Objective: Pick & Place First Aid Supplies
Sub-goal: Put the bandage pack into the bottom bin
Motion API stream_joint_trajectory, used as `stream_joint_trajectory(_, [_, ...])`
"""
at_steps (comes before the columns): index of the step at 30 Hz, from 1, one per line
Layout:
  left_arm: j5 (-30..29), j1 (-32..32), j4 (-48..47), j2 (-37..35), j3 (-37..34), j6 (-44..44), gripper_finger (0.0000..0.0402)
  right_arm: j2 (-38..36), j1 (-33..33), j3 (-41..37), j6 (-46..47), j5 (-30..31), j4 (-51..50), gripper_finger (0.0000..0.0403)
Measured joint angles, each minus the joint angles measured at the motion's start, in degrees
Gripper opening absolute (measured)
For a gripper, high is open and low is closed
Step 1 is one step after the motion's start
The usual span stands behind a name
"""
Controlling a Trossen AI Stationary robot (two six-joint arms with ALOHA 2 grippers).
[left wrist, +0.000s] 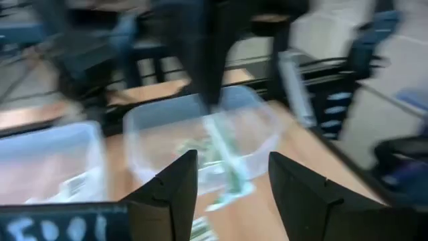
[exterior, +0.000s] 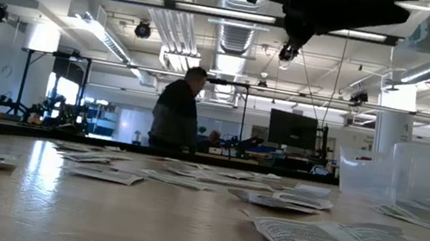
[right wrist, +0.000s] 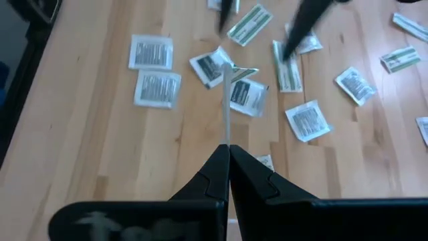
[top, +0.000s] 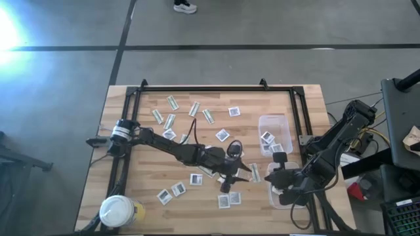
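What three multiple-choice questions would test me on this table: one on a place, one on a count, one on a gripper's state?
1. Where is the white-lidded jar? A: corner on the robot's left. B: inside a tub. C: under the right arm.
2. How many clear tubs are there? A: one. B: two. C: four.
3. The left gripper is: A: open. B: shut on a packet. C: out of view.

Answers: A, it stands at the left corner in the high view; B, a second tub sits beside the first; A, its fingers stand apart.
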Motion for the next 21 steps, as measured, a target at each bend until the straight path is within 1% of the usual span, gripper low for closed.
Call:
stream_joint_trajectory(2, [-3.7,0.0,-0.2,0.0,0.0,-0.8,0.0178,0.0,0.0,0.0,0.8,1.1,1.0,0.0008])
stream_joint_trajectory(5, [-4.2,0.1,-0.2,0.0,0.0,-1.4,0.0179,0.0,-0.7,0.0,3.4,2.5,1.9,0.0008])
stream_joint_trajectory(8, [-4.0,-0.1,-0.2,0.0,0.0,-1.2,0.0179,0.0,-2.1,0.1,5.1,2.7,2.0,0.0008])
stream_joint_trajectory(11, [-1.3,-0.3,-0.6,0.0,0.0,0.2,0.0179,0.0,-3.5,0.1,6.3,2.2,1.9,0.0008])
stream_joint_trajectory(13, [0.0,-0.3,-1.6,0.0,0.0,1.2,0.0179,0.0,-4.2,0.0,6.4,0.5,1.9,0.0008])
stream_joint_trajectory(16, [0.0,-0.4,-2.4,0.0,0.0,2.0,0.0179,0.0,-4.8,-0.1,6.6,-2.2,1.5,0.0008])
stream_joint_trajectory(21, [0.0,-0.4,-3.1,-0.1,0.3,2.0,0.0179,0.0,-4.9,-0.1,10.6,-2.9,-2.2,0.0008])
